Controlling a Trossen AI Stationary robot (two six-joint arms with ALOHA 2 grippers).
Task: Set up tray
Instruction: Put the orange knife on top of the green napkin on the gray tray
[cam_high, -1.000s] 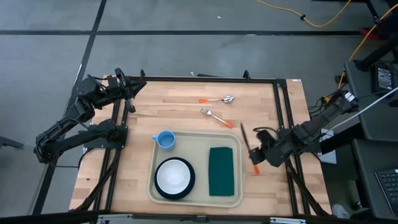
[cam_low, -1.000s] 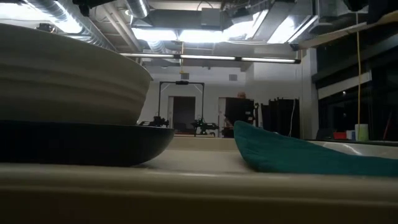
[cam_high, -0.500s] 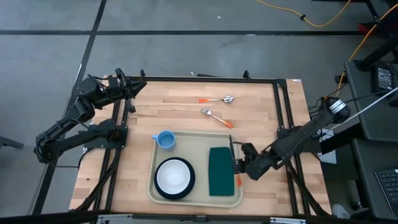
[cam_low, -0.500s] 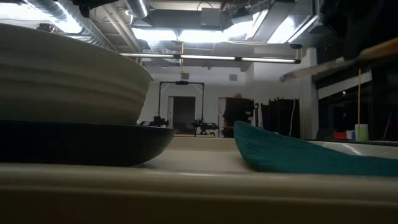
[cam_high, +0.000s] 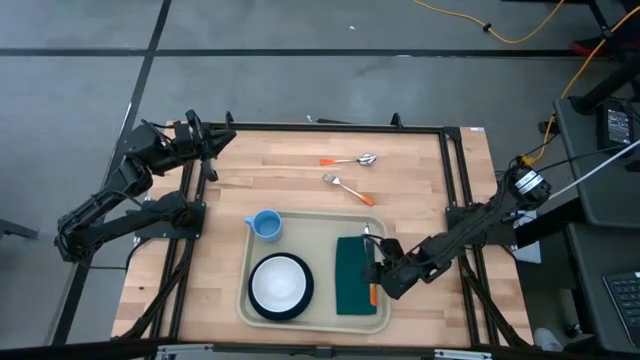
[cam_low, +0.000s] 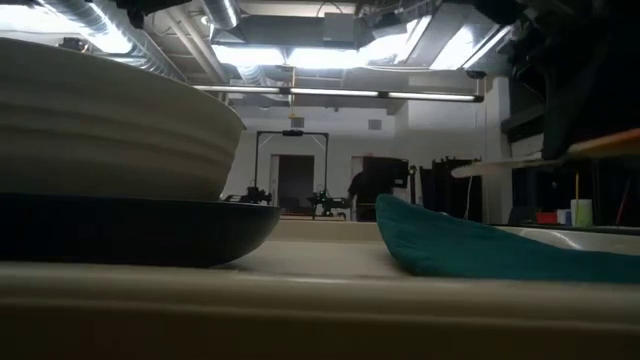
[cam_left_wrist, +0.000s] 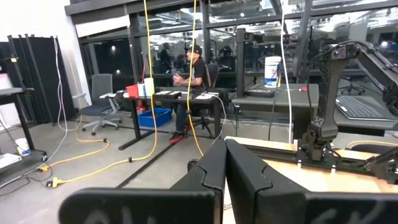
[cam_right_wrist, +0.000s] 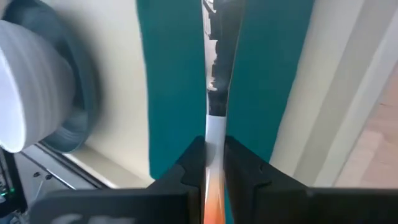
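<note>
The beige tray (cam_high: 243, 300) lies at the table's near middle. On it lie a dark green napkin (cam_high: 350, 285), a white bowl (cam_high: 280, 283) on a dark plate (cam_low: 120, 230), and a blue cup (cam_high: 265, 224). My right gripper (cam_high: 379, 277) hovers over the napkin's right part, shut on an orange-handled knife (cam_high: 369, 243). The blade (cam_right_wrist: 217, 62) runs along the napkin (cam_right_wrist: 171, 74), toward the far edge. My left gripper (cam_high: 212, 140) waits shut at the table's far left corner, its fingers (cam_left_wrist: 225, 162) together on nothing. My right gripper pinches the knife between its two fingers (cam_right_wrist: 186, 168), where the metal meets the orange handle (cam_right_wrist: 213, 140). It comes slanting down from the table's right and far side. The knife lies about level, its blade (cam_low: 520, 163) clear above the napkin (cam_low: 470, 250).
A spoon (cam_high: 352, 159) and a fork (cam_high: 347, 187), both orange-handled, lie on the bare wood beyond the tray. A black frame (cam_high: 455, 190) runs along the table's sides. Free wood lies left of the tray.
My right gripper has carried the knife from beside the tray's right rim toward the table's left and near edge, sinking as it went, and has rolled somewhat. The knife now hangs low over the napkin instead of outside the tray.
</note>
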